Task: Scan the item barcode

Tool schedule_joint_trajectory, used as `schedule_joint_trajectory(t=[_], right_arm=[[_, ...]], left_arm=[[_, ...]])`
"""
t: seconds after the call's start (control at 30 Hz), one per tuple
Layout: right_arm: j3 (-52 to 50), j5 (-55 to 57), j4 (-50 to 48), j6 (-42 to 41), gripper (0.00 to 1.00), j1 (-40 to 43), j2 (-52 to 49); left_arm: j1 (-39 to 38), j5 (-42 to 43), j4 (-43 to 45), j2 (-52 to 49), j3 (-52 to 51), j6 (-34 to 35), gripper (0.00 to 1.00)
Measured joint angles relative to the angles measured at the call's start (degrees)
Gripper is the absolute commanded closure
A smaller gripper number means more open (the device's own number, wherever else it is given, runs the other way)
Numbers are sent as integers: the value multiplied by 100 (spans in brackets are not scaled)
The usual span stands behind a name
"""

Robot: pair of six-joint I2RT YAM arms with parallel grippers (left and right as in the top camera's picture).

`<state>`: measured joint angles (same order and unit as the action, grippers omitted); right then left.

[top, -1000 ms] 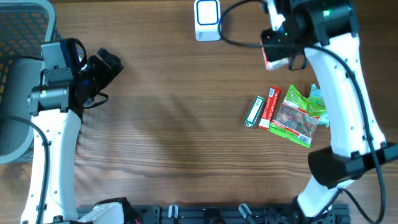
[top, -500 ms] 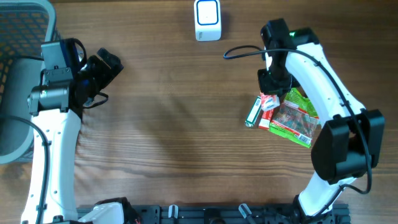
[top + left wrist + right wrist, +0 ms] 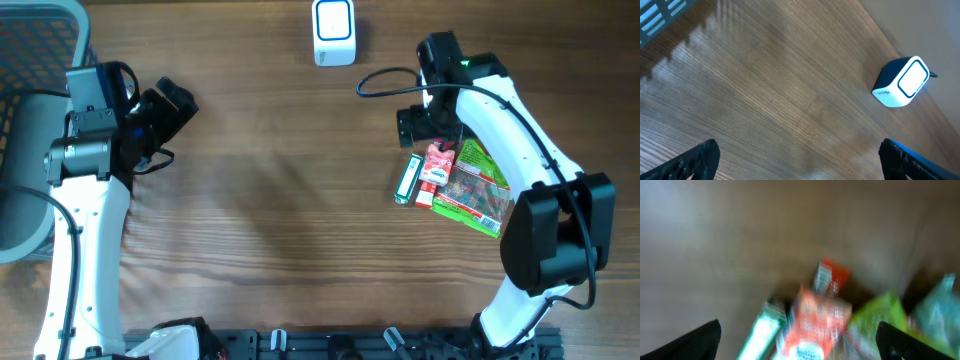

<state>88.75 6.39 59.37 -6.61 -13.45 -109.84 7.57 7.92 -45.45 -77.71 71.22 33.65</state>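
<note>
At the left side of the wooden table [image 3: 270, 200], the left gripper [image 3: 172, 108] hangs with its jaws spread wide and nothing between them. Its wrist camera looks along bare boards to the white barcode scanner [image 3: 333, 32], which stands at the far edge of the table.

To the right, a slim green-and-white pack [image 3: 408, 180] lies at the left edge of a small pile. Just beside it is the red snack packet [image 3: 437, 163], resting on top of the pile, partly over a long red box [image 3: 428, 192] and against a green snack bag [image 3: 478, 185]. The packet is red with pale print, small and oblong. Its long axis runs roughly from the far edge toward the near edge, slightly tilted.

The right gripper [image 3: 418, 128] hovers directly above the packet's far end, jaws spread wide and clear of it. Its wrist view is blurred.
</note>
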Motion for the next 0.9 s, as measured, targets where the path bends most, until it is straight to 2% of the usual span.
schedule_joint_trajectory(t=[0.17,0.3,0.7,0.9], right_arm=[[-22,2,-1670,22,0,0,-2],[-24,0,-2509,24,0,0,-2],[-24,-4,-2664,24,0,0,107],[-33,-22,-2673,24,0,0,1613]], left_arm=[[0,0,4,0,0,0,0],[0,0,2,0,0,0,0],[0,0,2,0,0,0,0],[0,-2,2,0,0,0,0]])
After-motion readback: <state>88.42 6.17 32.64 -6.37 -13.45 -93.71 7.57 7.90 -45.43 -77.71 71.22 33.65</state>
